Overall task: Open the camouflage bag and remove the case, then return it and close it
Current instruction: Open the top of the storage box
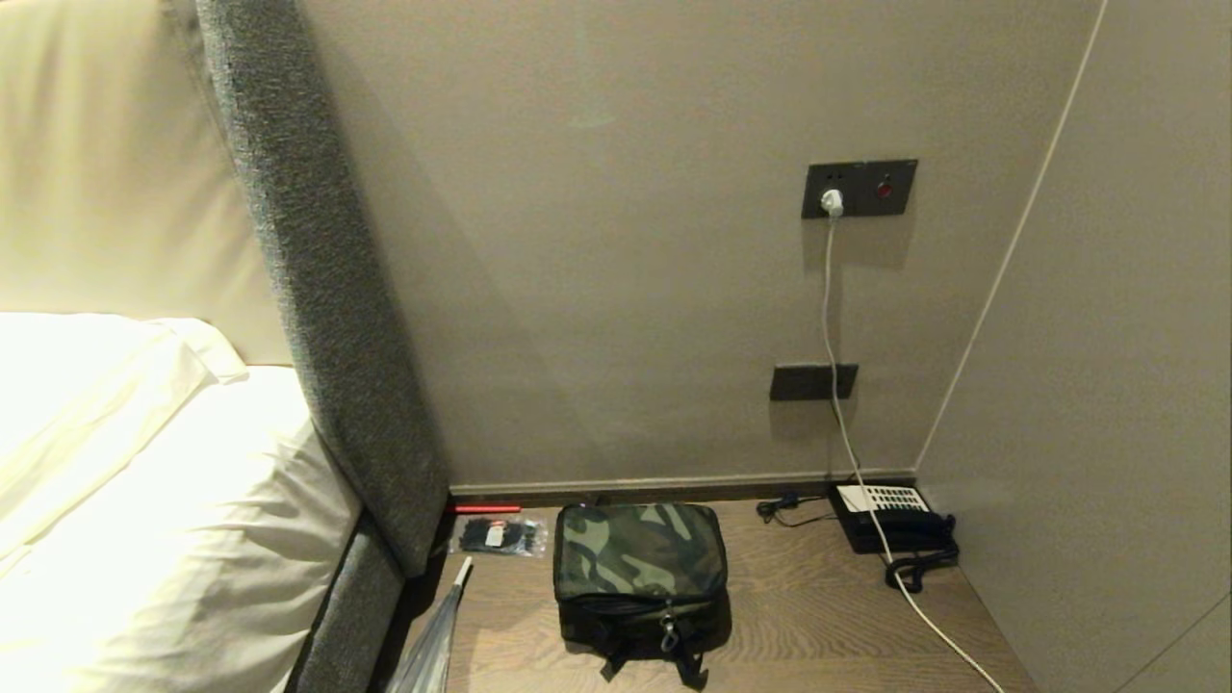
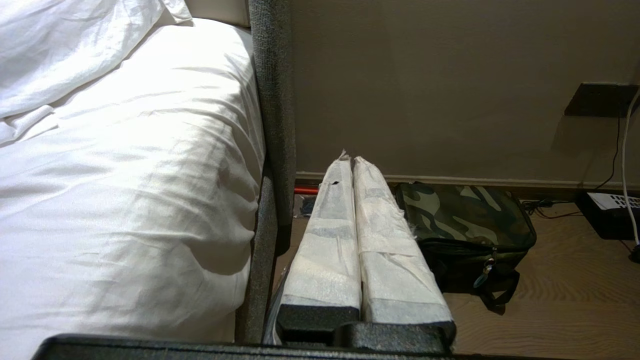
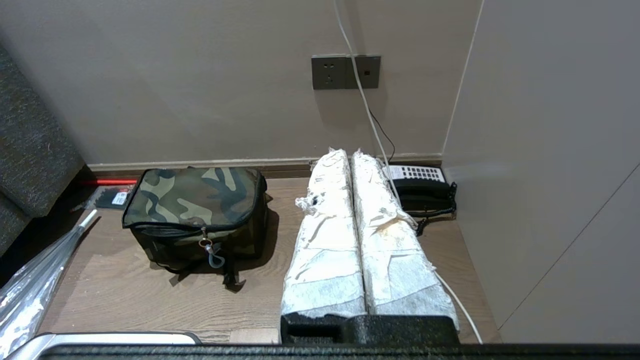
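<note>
Head view: camouflage bag [image 1: 639, 577] zipped shut, contents hidden

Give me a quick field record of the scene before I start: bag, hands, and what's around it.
bag: camouflage bag on the wooden floor near the wall, lid zipped shut
case: not visible
left hand: shut, holding nothing, short of the bag
right hand: shut, holding nothing, beside the bag
telephone: in the corner, apart from the bag
packet of cable ties: by the bed frame
white cable: runs from the wall socket down past the telephone
</note>
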You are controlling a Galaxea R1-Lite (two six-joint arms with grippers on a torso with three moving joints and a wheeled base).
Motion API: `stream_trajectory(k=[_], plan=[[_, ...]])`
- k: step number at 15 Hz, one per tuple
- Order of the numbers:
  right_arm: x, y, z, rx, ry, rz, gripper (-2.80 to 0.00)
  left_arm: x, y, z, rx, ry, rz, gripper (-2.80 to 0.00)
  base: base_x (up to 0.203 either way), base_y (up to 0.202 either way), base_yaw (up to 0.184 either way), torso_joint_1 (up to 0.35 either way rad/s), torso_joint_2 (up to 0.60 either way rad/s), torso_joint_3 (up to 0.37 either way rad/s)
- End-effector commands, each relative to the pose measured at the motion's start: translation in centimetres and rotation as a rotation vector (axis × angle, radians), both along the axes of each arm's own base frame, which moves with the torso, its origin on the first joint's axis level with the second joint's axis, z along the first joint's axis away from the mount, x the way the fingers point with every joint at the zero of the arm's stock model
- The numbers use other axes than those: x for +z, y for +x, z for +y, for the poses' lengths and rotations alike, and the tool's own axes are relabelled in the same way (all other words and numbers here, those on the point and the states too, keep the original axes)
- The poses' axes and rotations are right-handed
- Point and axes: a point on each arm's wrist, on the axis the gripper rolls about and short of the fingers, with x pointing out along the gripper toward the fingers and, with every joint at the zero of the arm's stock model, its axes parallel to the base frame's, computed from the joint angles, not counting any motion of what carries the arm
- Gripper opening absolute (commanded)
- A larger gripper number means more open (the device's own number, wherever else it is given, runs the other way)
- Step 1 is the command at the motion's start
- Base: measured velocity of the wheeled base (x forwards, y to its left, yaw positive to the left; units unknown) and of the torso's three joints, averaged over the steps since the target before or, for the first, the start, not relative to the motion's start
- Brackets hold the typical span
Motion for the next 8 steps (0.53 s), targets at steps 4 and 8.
stream_trajectory(k=[4,8], plan=[[0.0,0.01,0.0,0.0,0.0,0.001,-2.8,-0.09,0.01,0.0,0.001,-0.001,0.001,-2.8,0.0,0.0,0.0,0.0,0.0,0.0],[0.0,0.01,0.0,0.0,-0.002,0.001,-2.8,-0.09,0.01,0.0,0.001,-0.001,0.001,-2.8,0.0,0.0,0.0,0.0,0.0,0.0]])
